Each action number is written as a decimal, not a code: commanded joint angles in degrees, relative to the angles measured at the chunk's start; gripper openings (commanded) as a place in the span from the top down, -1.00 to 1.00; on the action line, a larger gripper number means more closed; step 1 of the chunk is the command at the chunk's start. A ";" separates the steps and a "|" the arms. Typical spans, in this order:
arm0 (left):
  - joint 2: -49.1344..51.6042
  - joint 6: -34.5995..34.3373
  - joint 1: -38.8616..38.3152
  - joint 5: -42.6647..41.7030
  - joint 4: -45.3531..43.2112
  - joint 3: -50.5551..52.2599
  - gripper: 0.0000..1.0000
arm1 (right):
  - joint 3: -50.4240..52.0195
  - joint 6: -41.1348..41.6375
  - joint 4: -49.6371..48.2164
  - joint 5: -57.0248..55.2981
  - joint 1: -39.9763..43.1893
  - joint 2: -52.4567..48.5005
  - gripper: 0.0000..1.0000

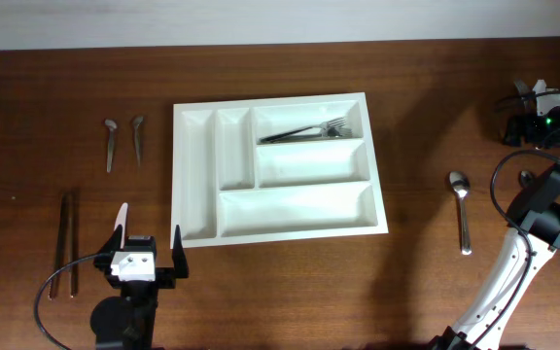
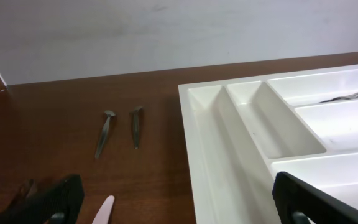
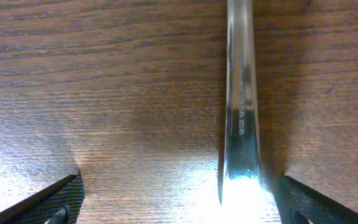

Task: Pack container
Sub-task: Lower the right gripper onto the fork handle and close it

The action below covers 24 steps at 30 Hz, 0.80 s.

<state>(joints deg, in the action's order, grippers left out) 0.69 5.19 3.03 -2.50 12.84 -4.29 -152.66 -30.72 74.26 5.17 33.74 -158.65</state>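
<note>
The container (image 1: 194, 175) is a large white cutlery tray in the middle of the table; it also shows in the left wrist view (image 2: 229, 155). Metal forks (image 1: 309, 130) lie in its top long compartment; the other compartments look empty. My left gripper (image 1: 149, 245) is open and empty, just off the tray's front left corner (image 2: 185, 208). My right gripper (image 1: 520, 119) is at the far right, low over the table. In the right wrist view it (image 3: 179, 202) is open around a shiny metal utensil handle (image 3: 241, 106), which lies near its right finger.
Two small spoons (image 1: 111, 142) (image 1: 137, 136) lie left of the tray, also seen from the left wrist (image 2: 104, 134) (image 2: 135, 124). Two long dark utensils (image 1: 66, 243) lie at the far left. A spoon (image 1: 461, 209) lies right of the tray. A pale pointed tip (image 2: 103, 210) shows beside the left finger.
</note>
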 commanded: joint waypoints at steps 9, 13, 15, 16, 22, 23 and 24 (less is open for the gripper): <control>-0.39 0.92 0.09 0.59 -0.02 0.35 -0.98 | 0.57 0.22 0.24 -3.69 0.09 -2.99 -0.84; -0.39 0.92 0.09 0.59 -0.02 0.35 -0.99 | 0.57 -0.57 0.09 -3.69 0.09 -2.99 -0.68; -0.39 0.92 0.09 0.59 -0.02 0.35 -0.98 | 0.57 -0.57 0.04 -3.69 0.09 -2.99 -0.64; -0.39 0.92 0.09 0.59 -0.02 0.35 -0.99 | 0.57 -0.59 0.00 -3.69 0.09 -2.99 -0.57; -0.39 0.92 0.09 0.59 -0.02 0.35 -0.98 | 0.57 -0.55 -0.87 -3.69 0.09 -2.99 -0.12; -0.39 0.92 0.09 0.59 -0.02 0.35 -0.98 | 0.57 -0.57 -0.98 -3.69 0.09 -2.99 -0.13; -0.39 0.92 0.09 0.59 -0.02 0.35 -0.98 | 0.57 -0.57 -1.03 -3.69 0.09 -2.99 -0.12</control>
<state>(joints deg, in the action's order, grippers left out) 0.69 5.17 3.03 -2.50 12.84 -4.29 -152.66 -30.65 73.58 4.19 33.67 -158.65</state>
